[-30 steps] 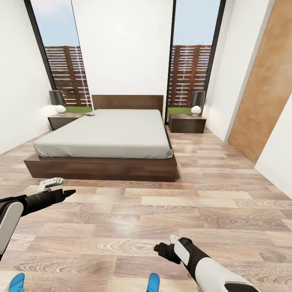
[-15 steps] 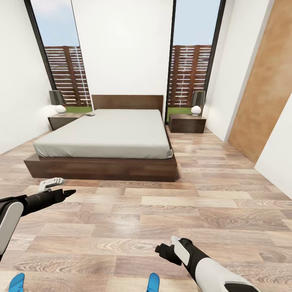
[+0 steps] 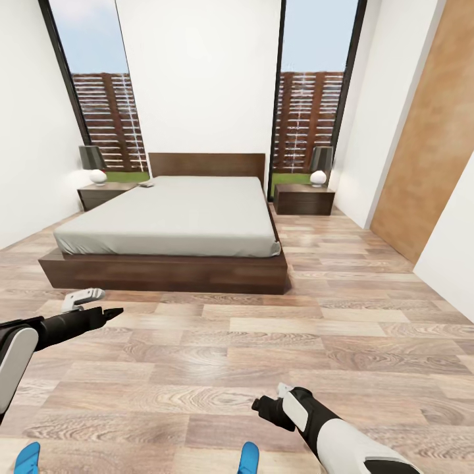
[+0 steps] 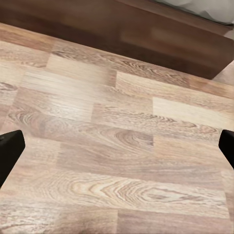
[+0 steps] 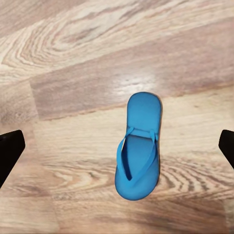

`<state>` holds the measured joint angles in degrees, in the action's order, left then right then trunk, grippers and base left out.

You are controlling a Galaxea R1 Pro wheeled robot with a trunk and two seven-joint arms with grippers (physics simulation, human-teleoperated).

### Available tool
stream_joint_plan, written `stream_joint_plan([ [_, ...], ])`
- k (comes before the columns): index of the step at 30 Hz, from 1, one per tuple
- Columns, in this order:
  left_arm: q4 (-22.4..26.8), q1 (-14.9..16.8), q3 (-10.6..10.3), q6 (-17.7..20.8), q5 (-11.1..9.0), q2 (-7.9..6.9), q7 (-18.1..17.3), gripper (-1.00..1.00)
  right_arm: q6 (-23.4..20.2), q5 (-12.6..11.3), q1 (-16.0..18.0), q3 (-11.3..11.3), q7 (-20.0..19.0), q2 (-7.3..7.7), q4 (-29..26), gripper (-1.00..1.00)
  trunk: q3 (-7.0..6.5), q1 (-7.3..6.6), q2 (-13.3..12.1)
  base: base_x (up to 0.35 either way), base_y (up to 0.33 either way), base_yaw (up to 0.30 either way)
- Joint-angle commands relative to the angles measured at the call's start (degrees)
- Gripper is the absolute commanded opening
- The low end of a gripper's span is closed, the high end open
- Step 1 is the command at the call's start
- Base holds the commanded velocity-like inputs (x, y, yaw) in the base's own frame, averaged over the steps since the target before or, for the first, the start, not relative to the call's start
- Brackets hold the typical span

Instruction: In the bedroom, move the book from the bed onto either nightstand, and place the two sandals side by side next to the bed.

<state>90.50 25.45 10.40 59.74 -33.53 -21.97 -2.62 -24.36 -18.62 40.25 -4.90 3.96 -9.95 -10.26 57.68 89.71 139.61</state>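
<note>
The bed (image 3: pixel 178 220) with its pale mattress and dark base stands ahead in the bedroom. The book (image 3: pixel 146 185) is a small flat thing at the mattress's far left corner by the headboard. One nightstand (image 3: pixel 105 193) flanks the bed on the left, another nightstand (image 3: pixel 304 199) on the right. Two blue sandals lie on the floor close to me, a left sandal (image 3: pixel 27 459) and a right sandal (image 3: pixel 248 459) (image 5: pixel 139 151). My right gripper (image 3: pixel 264 406) (image 5: pixel 117 146) hangs open above the right sandal. My left gripper (image 3: pixel 99 305) (image 4: pixel 117 146) is open over bare floor.
Lamps sit on both nightstands. Tall windows (image 3: pixel 309 112) stand behind the bed, and a brown door (image 3: pixel 428 151) is on the right wall. Wide wood-plank floor (image 3: pixel 263 329) lies between me and the bed.
My right gripper has sunk very slightly toward the floor. Everything else stands as before.
</note>
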Motion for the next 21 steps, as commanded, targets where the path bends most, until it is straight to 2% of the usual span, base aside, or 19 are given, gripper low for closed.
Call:
stream_joint_plan([
  [1, 0.0, 0.0, 0.1, 0.3, 0.2, 0.00, -0.3, 1.00, -0.3, -0.2, 0.0, -0.5, 0.3, -0.05, -0.1, 1.00, 0.13, -0.01, 0.0, 0.000, 0.000, 0.000],
  [21, 0.0, 0.0, 0.1, 0.3, 0.2, 0.00, -0.3, 1.00, -0.2, -0.2, 0.0, -0.4, 0.1, -0.05, -0.1, 1.00, 1.89, -0.01, 0.0, 0.000, 0.000, 0.000],
])
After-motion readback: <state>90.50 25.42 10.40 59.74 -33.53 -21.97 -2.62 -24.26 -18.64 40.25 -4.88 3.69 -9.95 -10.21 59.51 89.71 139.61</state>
